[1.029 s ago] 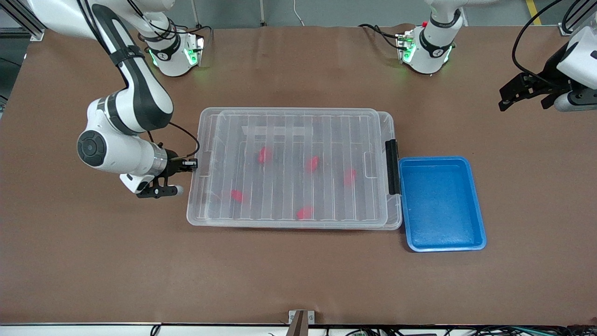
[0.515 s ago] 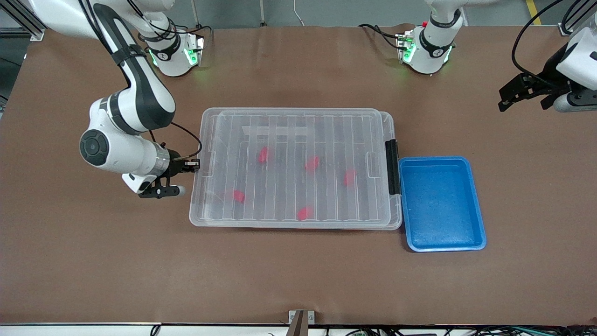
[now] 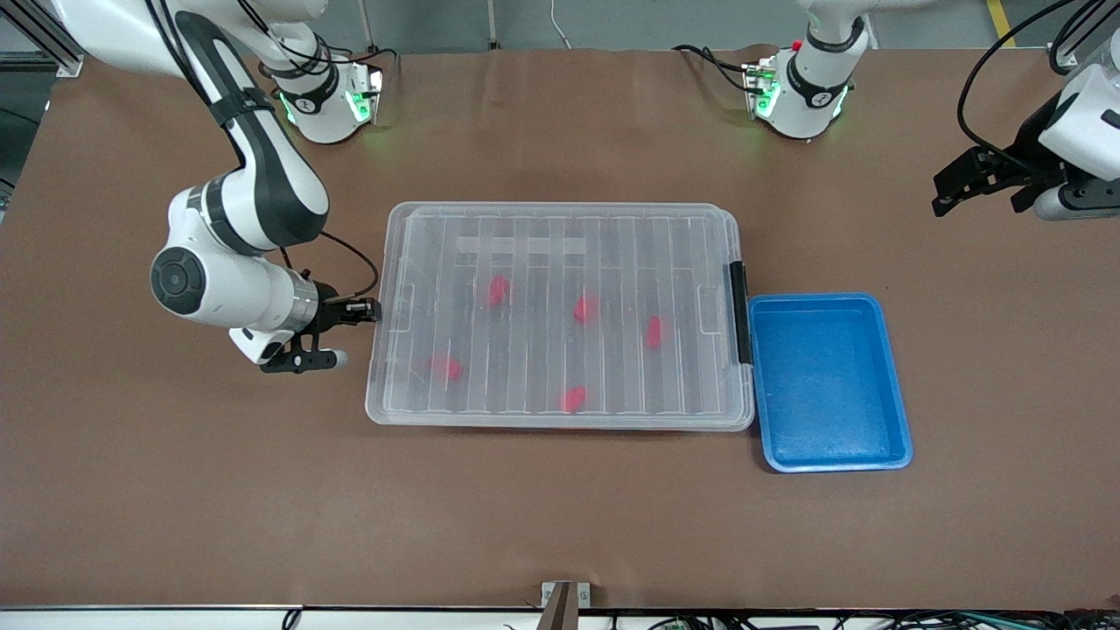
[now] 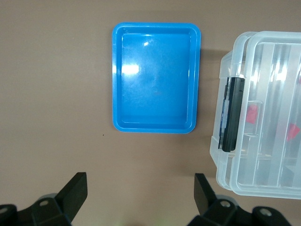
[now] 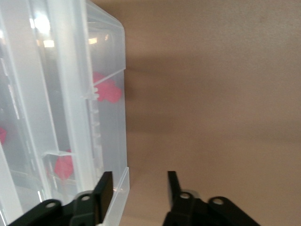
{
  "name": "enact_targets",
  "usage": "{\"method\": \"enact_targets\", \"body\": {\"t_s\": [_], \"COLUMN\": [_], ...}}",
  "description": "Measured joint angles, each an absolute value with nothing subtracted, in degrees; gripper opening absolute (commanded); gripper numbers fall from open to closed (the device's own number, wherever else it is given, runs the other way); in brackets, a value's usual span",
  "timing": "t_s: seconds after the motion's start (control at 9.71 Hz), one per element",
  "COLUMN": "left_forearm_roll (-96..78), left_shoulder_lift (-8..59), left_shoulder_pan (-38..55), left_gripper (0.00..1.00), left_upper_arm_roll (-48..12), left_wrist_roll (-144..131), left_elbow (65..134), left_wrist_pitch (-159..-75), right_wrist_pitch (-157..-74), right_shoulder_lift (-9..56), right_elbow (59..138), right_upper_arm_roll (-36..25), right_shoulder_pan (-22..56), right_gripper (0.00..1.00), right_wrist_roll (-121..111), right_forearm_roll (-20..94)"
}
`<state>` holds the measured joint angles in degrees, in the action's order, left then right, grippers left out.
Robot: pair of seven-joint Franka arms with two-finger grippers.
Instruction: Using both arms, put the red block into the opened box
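Since a second ago, lid (image 3: 560, 262) lowered flat onto the box (image 3: 560, 420), edges now lined up. Lies with long axis from the right arm's end toward the left arm's end, black clip (image 3: 740, 312) beside the blue tray (image 3: 829, 455). Five red blocks (image 3: 498, 290) visible inside through the lid. Right tool (image 3: 372, 310) at the box's short end, fingers parted, gripping nothing. Left tool (image 3: 984, 182) open, waits over bare desk (image 3: 560, 525).

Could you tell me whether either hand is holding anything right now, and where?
Nothing: the right hand stands open at the box's short end; the left hand waits open.
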<state>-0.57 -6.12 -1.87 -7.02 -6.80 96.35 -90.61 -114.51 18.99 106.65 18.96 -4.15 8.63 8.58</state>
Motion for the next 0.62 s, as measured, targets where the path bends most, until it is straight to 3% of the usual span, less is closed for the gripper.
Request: {"method": "enact_targets", "body": {"t_s": [0.21,0.62], "left_forearm_roll": [-0.57,-0.57], "left_shoulder_lift": [-5.86,-5.69], "left_shoulder_pan": [-1.66,-1.56], "left_gripper": [1.0,1.0], "left_upper_arm_roll": [-7.04,-7.1], "left_wrist_roll": [-6.8,-6.8], "left_elbow": [96.33,95.92], "left_wrist_pitch": [-90.78,-90.93], "right_wrist_pitch": [-108.19,-103.41], "right_shoulder_lift": [16.28,3.71], "right_elbow": [101.85,98.19], "right_upper_arm_roll": [14.97,8.41], "right_shoulder_pan": [-4.79,-5.38], "right_gripper": [1.0,1.0], "right_wrist_roll": [8.57,8.57], "right_forearm_roll": [7.25,2.73]}}
